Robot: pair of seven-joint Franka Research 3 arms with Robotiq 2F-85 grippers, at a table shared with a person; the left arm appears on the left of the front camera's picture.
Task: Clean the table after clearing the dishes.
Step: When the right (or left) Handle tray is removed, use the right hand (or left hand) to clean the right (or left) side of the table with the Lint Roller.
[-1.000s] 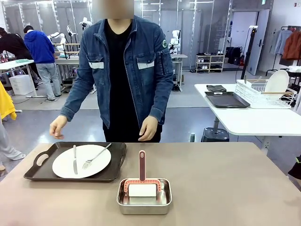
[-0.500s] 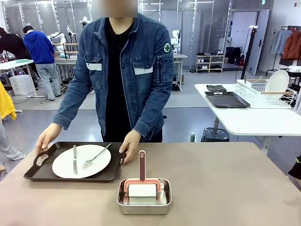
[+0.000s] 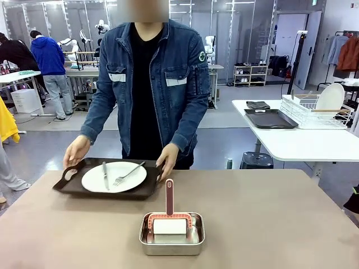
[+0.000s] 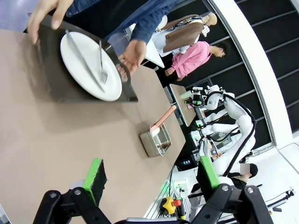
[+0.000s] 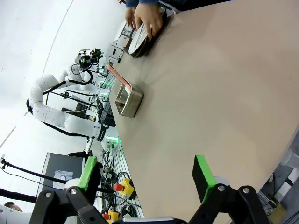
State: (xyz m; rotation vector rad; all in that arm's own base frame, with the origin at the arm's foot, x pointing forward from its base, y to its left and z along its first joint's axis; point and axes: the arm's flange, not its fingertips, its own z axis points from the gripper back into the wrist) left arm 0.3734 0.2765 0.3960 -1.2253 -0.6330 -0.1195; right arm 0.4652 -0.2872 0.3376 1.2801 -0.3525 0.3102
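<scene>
A person is standing at the far side of the beige table (image 3: 269,213), facing me. They are gripping a dark handled tray (image 3: 151,186) with one hand (image 3: 76,151) at one end and the other hand (image 3: 167,156) at the opposite end. The tray is sitting at the far left part of the table, by the person's edge; I cannot tell whether it is resting on the top or just off it. On the tray, a round white plate (image 3: 134,180) is carrying a silver knife (image 3: 105,175) and a fork (image 3: 128,174), lying side by side.

Nearer to me, around the middle of the table, a shiny steel pan (image 3: 171,242) is holding a white block (image 3: 170,226) and a red-handled scrubber (image 3: 169,196), its handle pointing toward the person.

My left tool (image 4: 152,179) is hovering above the bare table with its jaws spread wide, gripping nothing. My right tool (image 5: 145,177) is doing the same, well apart from the pan and the tray.
</scene>
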